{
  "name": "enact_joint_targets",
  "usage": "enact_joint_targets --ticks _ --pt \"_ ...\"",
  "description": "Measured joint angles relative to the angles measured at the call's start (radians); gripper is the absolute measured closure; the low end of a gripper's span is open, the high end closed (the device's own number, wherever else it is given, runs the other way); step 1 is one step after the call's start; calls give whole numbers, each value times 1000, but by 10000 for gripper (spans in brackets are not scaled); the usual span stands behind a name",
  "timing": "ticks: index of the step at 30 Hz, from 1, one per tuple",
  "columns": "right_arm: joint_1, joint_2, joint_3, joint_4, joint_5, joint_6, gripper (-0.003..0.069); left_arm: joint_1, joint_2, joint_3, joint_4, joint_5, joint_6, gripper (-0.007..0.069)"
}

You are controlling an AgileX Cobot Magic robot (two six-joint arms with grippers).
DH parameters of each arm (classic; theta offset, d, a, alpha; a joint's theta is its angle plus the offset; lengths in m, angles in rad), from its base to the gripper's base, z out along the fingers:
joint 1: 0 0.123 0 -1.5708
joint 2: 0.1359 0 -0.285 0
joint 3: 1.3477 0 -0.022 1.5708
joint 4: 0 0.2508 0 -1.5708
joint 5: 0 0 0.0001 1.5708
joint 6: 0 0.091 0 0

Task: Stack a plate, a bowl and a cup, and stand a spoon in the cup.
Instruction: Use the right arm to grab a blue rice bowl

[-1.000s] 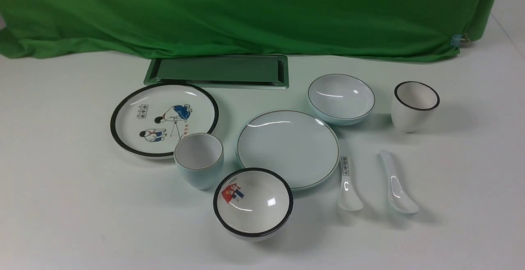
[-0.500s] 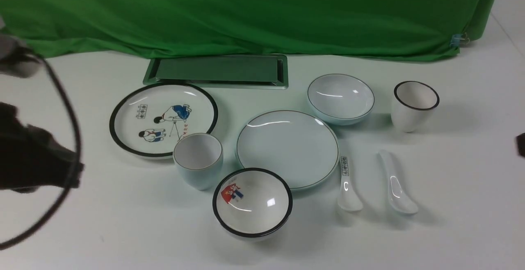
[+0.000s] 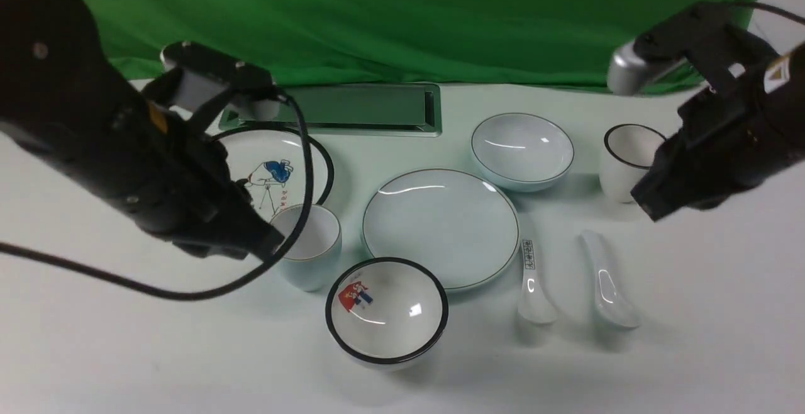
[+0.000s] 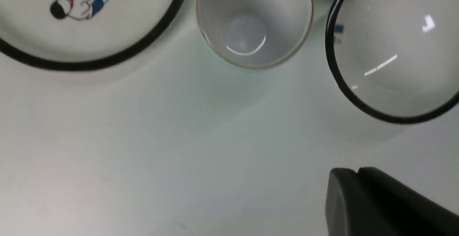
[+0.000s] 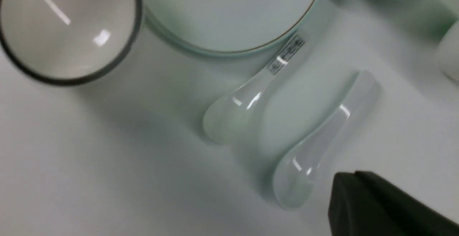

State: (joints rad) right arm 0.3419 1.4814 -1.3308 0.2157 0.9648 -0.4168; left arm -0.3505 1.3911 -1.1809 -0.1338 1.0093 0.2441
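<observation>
Where none showed before, left tool (image 4: 357, 174) and right tool (image 5: 353, 178) hover closed, empty.

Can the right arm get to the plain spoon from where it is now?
Probably yes. The right gripper hovers near the plain spoon, which lies in the open, apart from the labelled spoon. Nothing stands between them, but its jaws are shut.

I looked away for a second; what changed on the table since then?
Both arms swung in from the sides: the left pincer now hangs by the cup, the right pincer near the spoon. Both shut, holding nothing. All the dishes stayed put.
</observation>
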Motion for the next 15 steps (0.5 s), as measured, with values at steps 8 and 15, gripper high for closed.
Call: enact_joint_targets --ticks 8,15 --pt "-34 333 -332 -12 4 32 634 0 27 -24 0 -81 0 653" --pt "-64 610 -642 -61 7 116 342 0 27 -24 0 -106 0 653"
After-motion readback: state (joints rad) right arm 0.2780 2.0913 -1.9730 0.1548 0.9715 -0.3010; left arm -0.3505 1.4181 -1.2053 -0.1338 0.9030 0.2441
